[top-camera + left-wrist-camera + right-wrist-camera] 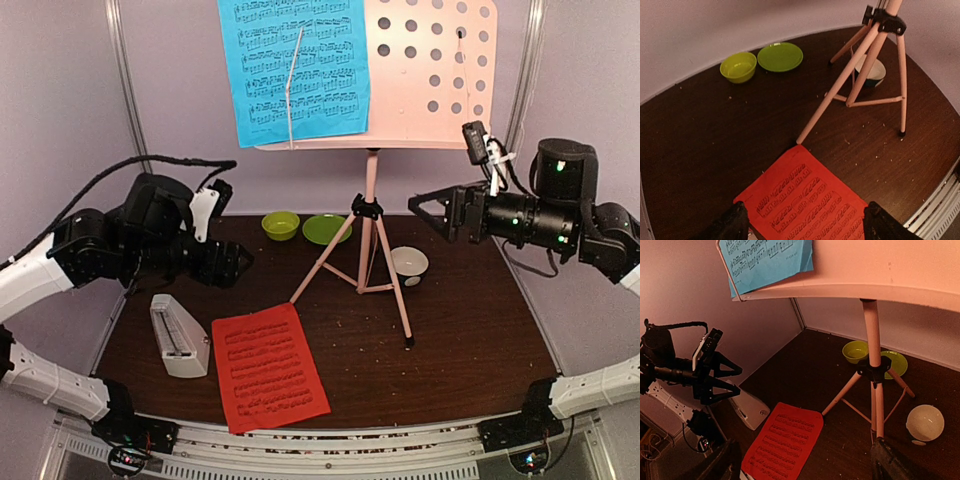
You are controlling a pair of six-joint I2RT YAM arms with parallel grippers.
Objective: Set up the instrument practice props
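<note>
Two grippers hang spread and empty above the desk (470, 320). The left gripper (805, 226) shows only two dark fingertips (735, 222) in its own view, cut off by the bottom edge, wide apart over the red page (807, 200). From above, its jaws are hard to make out against the dark wood.

The red page lies flat by the front edge, left of the middle, and the wrist view cuts off its near end. Just beside it, toward the left edge, the metronome (178, 335) stands upright. Seen from the right wrist, its top is hidden behind the left gripper.

The right gripper (418, 212) is raised over the right edge, its jaws apart, near the stand (372, 200). The stand's legs rest mid-desk, and the frame cuts off the top of its tray. The blue page (295, 65) leans on the tray's left half, its top also cut off.

A green bowl (281, 225) and plate (326, 229) sit side by side at the back edge. The white bowl (409, 264) is partly hidden behind the stand's legs in the left wrist view.
</note>
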